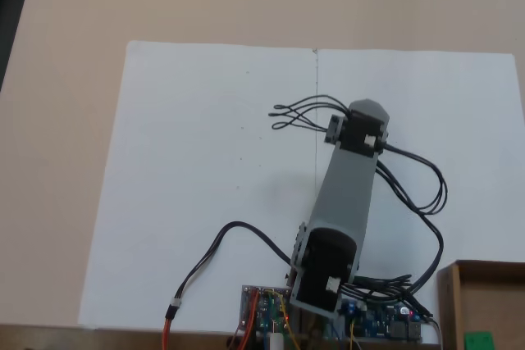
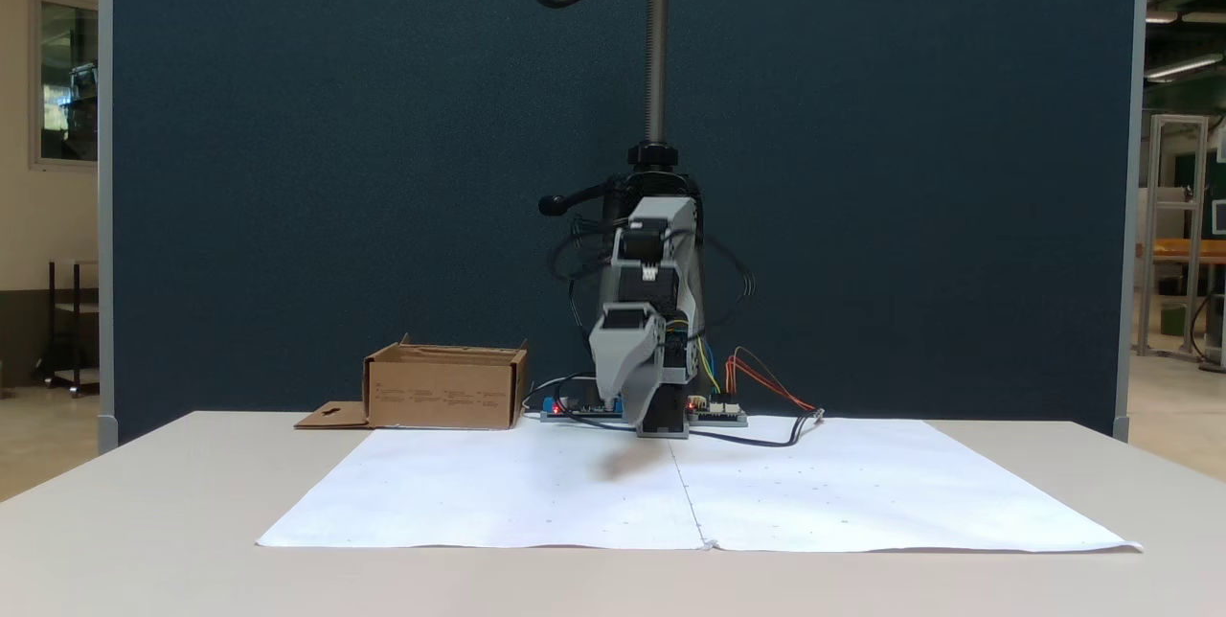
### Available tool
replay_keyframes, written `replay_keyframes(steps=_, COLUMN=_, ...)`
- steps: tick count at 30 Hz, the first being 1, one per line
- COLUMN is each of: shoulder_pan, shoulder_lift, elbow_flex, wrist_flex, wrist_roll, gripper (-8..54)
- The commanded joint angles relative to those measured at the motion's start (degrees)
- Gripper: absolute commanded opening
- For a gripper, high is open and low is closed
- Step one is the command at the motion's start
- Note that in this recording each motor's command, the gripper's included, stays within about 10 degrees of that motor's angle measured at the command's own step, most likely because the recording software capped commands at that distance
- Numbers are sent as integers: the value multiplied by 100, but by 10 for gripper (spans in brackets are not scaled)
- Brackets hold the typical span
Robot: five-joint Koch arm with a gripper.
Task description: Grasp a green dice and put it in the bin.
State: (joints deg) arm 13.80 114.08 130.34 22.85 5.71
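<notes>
In the fixed view from above, the grey arm [image 1: 344, 202] is folding over the white paper [image 1: 205, 186], and the green dice [image 1: 478, 340] is already lying on the floor of the bin [image 1: 449, 301] at the lower right corner, likely delivered.

In the fixed view from the front, the claw [image 2: 613, 399] is hanging tip-down above the surface [image 2: 144, 521], apparently parked; whether it is spread I cannot tell. The bin [image 2: 445, 397] is standing to the arm's right.
</notes>
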Motion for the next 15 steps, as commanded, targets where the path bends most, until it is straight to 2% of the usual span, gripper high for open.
replay_keyframes(steps=1, shoulder_pan=-105, shoulder_lift=264, elbow_flex=202, wrist_flex=-947, wrist_roll=-457, gripper=448)
replay_keyframes(steps=7, shoulder_pan=-176, shoulder_lift=536, elbow_flex=1925, wrist_flex=-2345, wrist_roll=-483, gripper=439)
replay_keyframes(steps=15, shoulder_pan=-905, shoulder_lift=1969, elbow_flex=3753, wrist_flex=-4744, wrist_roll=-1187, gripper=439)
